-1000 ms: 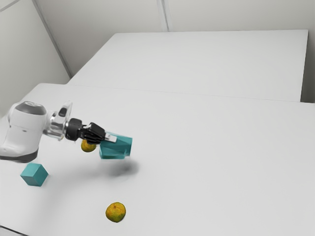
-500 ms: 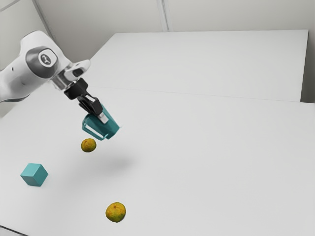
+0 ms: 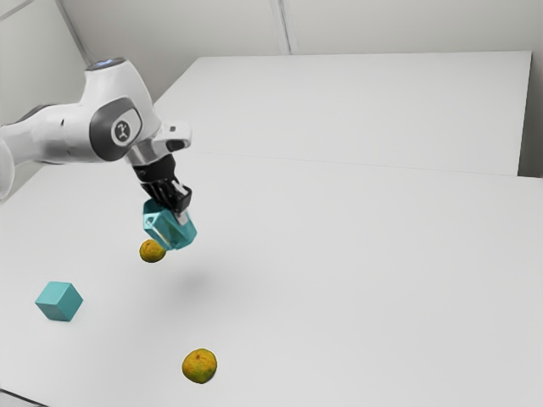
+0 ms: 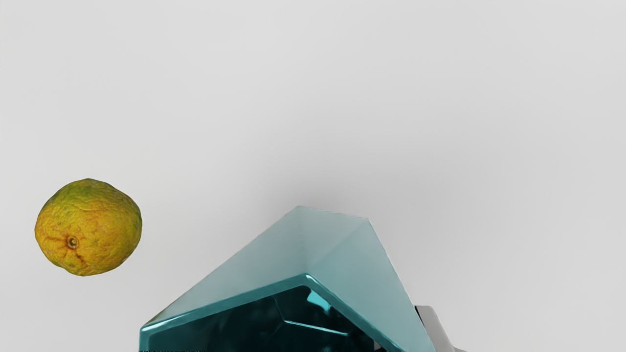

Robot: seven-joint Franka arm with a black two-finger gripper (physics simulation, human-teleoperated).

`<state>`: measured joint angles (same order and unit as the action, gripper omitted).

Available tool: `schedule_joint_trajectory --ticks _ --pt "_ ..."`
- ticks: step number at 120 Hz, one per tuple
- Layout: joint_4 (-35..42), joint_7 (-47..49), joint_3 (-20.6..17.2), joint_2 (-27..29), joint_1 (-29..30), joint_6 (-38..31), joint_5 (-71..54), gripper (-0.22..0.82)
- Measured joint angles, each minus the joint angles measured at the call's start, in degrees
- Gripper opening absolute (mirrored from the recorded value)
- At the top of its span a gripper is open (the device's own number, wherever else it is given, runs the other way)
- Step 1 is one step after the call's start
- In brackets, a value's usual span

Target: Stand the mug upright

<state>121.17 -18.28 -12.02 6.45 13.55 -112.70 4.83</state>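
Mug [image 3: 176, 236] and hand [image 3: 180, 217] hang together over the counter [image 3: 356, 288], with a soft shadow [image 3: 199, 284] on the white top below them. The hand is closed on the mug's wall: one finger [image 4: 431, 322] lies along the outside in the wrist view, and a sliver of what I take for the other peeps out inside the mouth, so the two stand apart by little more than the wall.

The step in hand, as I judge it, is righting the mug in the air. Its mouth faces up toward the hand and its base points down, but it leans, with the base toward the exterior view's right. What the next move calls for is turning out that lean, then lowering until the base sits flat, and only then letting go. Opening while it tilts could let it topple.

The mug itself is teal and faceted, flat panels meeting at crisp edges, wide at the mouth and narrowing to the base. The rim [image 4: 225, 304] is glossy and angular, pale panels outside it, dark teal within. What looks like the handle is on the side toward the exterior view's left.

Just past the mug in the exterior view sits a mandarin [image 3: 153, 251], close enough to mind on the way down. Farther from the hand are a teal cube [image 3: 59, 302] and a second mandarin [image 3: 199, 366], both well apart from the mug.
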Motion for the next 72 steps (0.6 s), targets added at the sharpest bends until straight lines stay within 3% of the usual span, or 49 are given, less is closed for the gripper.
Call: schedule_joint_trajectory --ticks 34,72 --pt "7.4 8.3 -0.1 -0.6 -1.4 -11.3 -4.3 -0.18" --pt "10.7 15.2 -0.1 -1.6 -2.9 -18.1 -6.3 -0.18"
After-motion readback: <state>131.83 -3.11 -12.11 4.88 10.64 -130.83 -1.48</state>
